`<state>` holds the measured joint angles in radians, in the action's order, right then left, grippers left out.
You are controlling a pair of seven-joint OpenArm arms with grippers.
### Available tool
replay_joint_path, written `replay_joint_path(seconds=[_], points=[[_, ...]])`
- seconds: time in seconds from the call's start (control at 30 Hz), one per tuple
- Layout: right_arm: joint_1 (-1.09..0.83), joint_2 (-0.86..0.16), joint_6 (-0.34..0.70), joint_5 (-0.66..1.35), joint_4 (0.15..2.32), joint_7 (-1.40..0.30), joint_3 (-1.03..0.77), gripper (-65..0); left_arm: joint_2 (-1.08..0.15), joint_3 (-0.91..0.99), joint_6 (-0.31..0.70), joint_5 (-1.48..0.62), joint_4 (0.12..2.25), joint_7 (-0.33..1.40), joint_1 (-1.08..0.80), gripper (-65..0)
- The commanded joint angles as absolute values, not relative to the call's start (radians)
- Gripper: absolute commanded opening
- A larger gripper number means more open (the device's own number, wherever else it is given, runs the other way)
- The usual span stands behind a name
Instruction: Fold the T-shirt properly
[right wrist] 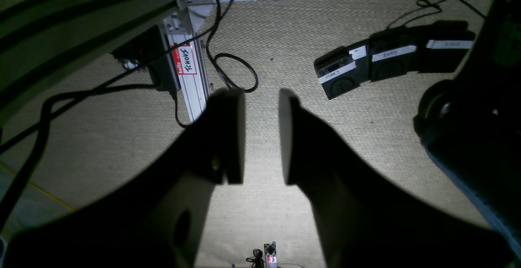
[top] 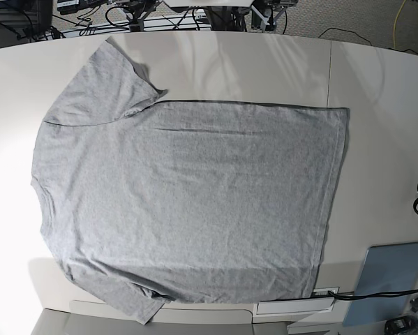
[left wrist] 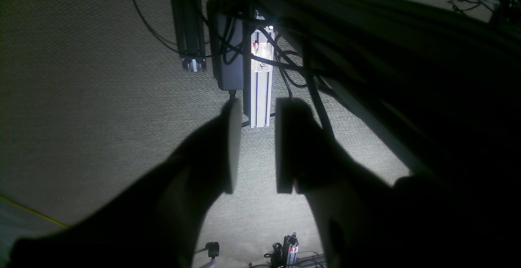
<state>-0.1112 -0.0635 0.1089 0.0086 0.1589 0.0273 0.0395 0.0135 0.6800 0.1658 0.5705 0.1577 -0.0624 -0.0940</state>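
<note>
1. The T-shirt (top: 188, 202) lies spread flat on the desk (top: 376, 84), plain side up. It covers most of the top from the left edge to near the right end.
2. Its long axis runs left to right across the desk in the base view. The collar end and both sleeves sit toward the left edge, and the straight hem runs down the right side.
3. One sleeve points to the far left corner. The other hangs over the near edge.
4. Neither arm shows in the base view. Both wrist cameras look down at carpet, cables and metal frame legs, so both arms appear to hang off the desk, well apart from the shirt.
5. The left gripper (left wrist: 257, 146) has its jaws partly apart with bare floor showing between them; it holds nothing.
6. The right gripper (right wrist: 261, 136) is likewise partly apart and holds nothing.
7. From these views I cannot tell which arm is nearer. Judged from the layout, each must rise onto the desk before any fold begins.
</note>
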Motion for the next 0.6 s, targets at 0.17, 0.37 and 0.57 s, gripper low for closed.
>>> replay_joint_path(seconds=[0.17,0.37,0.57], points=[[-0.116,-0.069,0.115,0.007,0.162,0.038,0.038,-49.9,0.016,0.677,0.172,0.565,0.16,-0.07,-0.1,-48.8],[-0.116,-0.069,0.115,0.007,0.162,0.041,0.038,-49.9,0.016,0.677,0.172,0.565,0.16,-0.072,-0.1,-48.8],[-0.117,-0.069,0.115,0.007,0.162,0.061,0.038,-49.9,0.015,0.677,0.173,0.565,0.16,-0.083,-0.1,-48.8]])
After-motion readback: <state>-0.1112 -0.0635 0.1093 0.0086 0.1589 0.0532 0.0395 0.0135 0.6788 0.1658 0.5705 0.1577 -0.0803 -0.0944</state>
